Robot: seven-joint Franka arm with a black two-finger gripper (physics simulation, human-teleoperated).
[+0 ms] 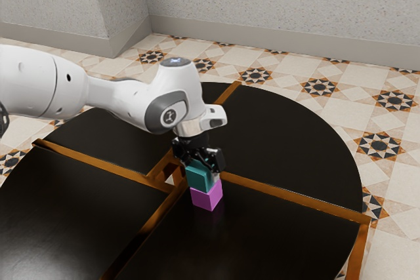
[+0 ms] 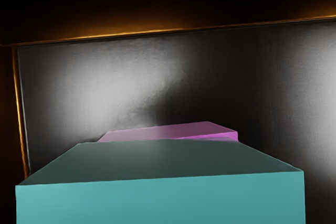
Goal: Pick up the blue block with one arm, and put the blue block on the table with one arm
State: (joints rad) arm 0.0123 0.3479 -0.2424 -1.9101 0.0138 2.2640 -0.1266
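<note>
The blue block (image 2: 160, 202) is at the purple block's (image 1: 207, 197) top, beneath the claw (image 1: 201, 167) (whether gripped, I can't tell); a weak or skewed grip could drop it or drag the lower block.

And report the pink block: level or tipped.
Level: in the exterior view the pink block sits squarely on the table, its side edges upright, no corner raised.

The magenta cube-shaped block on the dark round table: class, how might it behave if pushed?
The magenta block would probably slide rather than roll, given its flat faces. Its crisp, straight edges suggest something stiff. The glossy dark tabletop may offer little grip.
</note>
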